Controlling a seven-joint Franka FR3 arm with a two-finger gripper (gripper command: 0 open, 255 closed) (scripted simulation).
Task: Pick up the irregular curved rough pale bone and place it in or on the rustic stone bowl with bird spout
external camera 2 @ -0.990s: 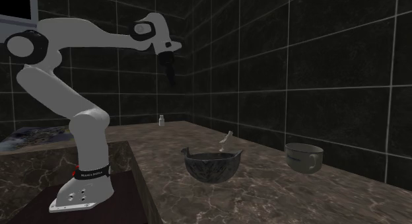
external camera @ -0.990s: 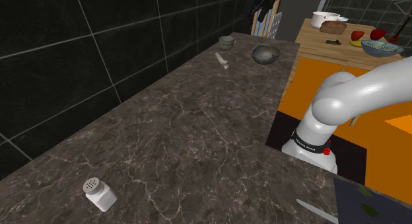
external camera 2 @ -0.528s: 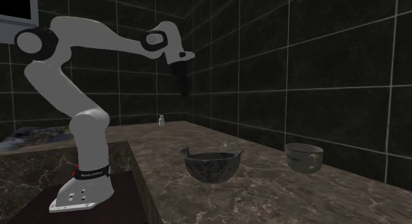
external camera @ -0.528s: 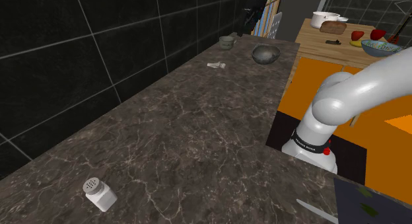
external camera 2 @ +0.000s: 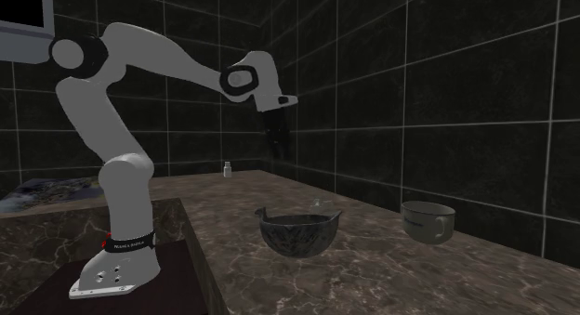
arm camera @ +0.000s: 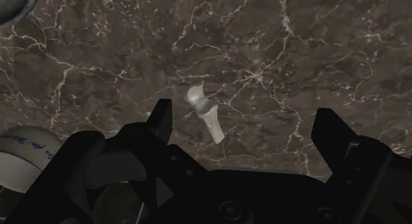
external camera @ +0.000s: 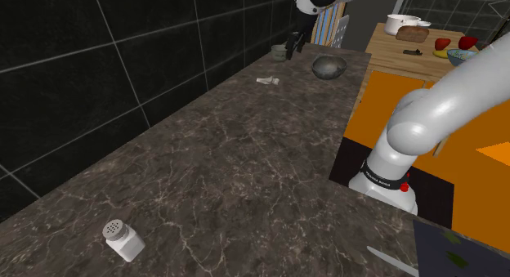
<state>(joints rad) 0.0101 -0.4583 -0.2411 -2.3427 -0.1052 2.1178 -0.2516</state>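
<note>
The pale bone [external camera: 267,80] lies flat on the dark marbled counter [external camera: 221,161], to the left of the rough grey stone bowl [external camera: 328,67] in the shoulder view. My gripper [external camera: 296,43] hangs well above the counter, almost directly over the bone. In the wrist view the bone [arm camera: 205,113] shows far below, between the open fingers [arm camera: 160,120] and nearer to one of them; my gripper [arm camera: 245,127] holds nothing. In the second exterior view my gripper [external camera 2: 279,146] points down, above and behind the bowl [external camera 2: 299,231].
A small grey cup [external camera: 280,51] stands by the tiled wall beyond the bone. A white shaker [external camera: 124,240] sits at the counter's near end. A wooden table [external camera: 392,51] with food stands past the counter. Orange cabinet fronts are beside the counter.
The bone, tilted up a second ago, has fallen flat on the counter. The arm has stretched out and lowered, bringing the gripper over the bone.
</note>
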